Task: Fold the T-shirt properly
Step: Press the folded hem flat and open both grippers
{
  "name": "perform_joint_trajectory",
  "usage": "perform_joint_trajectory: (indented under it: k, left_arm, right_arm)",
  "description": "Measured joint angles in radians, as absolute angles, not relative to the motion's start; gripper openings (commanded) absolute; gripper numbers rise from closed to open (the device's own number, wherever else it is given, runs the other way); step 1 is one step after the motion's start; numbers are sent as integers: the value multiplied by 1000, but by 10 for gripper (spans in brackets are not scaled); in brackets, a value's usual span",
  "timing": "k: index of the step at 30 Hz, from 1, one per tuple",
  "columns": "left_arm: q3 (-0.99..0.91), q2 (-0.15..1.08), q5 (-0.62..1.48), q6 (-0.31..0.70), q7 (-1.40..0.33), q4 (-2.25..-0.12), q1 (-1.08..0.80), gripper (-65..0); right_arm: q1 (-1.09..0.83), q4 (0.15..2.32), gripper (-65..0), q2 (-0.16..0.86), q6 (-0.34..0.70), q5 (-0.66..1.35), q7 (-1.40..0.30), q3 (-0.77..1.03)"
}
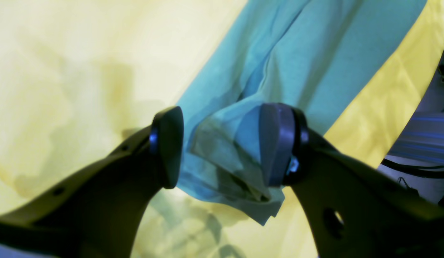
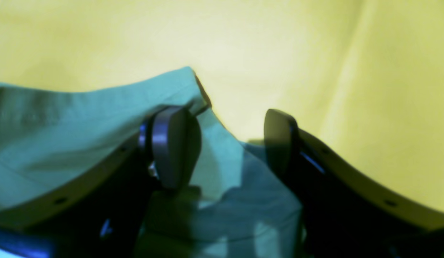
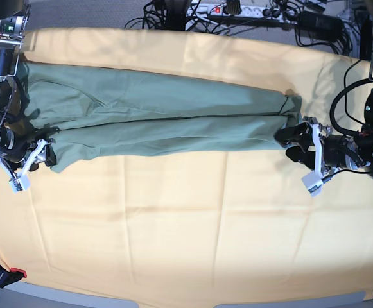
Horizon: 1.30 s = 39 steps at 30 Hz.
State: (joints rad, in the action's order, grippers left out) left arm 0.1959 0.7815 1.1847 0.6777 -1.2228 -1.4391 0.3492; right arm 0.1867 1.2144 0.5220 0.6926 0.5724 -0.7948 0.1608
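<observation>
The sage-green T-shirt lies as a long, narrow strip across the far half of the table, doubled along its length. At its right end in the base view, my left gripper is open. The left wrist view shows the pads of my left gripper apart, with a loose corner of the T-shirt between them. My right gripper is at the strip's left end. In the right wrist view my right gripper is also open, and the T-shirt edge lies slack between its pads.
A large pale yellow-orange cloth covers the table under the shirt. Cables and a power strip run along the far edge. A red clamp sits at the near left corner.
</observation>
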Motion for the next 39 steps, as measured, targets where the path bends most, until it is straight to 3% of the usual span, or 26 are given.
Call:
perform_joint_trajectory:
  k: [5, 12, 14, 17, 18, 29, 39]
  left_arm:
    - [196, 781, 1185, 678, -1222, -1439, 349, -299]
    - [196, 781, 1188, 678, -1222, -1439, 349, -299]
    - [196, 781, 1188, 678, -1222, -1439, 349, -299]
    - [196, 781, 1194, 678, -1222, -1439, 349, -299]
    - [196, 781, 1196, 678, -1217, -1439, 349, -299]
    - [196, 781, 1196, 678, -1211, -1439, 349, -299]
    - [196, 781, 1196, 678, -1211, -1439, 349, -299]
  right_arm:
    - [189, 1212, -286, 521, 693, 735, -844, 161]
    - [209, 1211, -295, 521, 693, 769, -850, 161]
    - [207, 1211, -361, 519, 693, 768, -850, 161]
    - [206, 1211, -599, 512, 693, 770, -850, 161]
    - [207, 1211, -650, 512, 693, 772, -849, 160]
    - [217, 1233, -650, 555, 693, 888, -901, 161]
    - [89, 1465, -650, 621, 693, 1002, -989, 160]
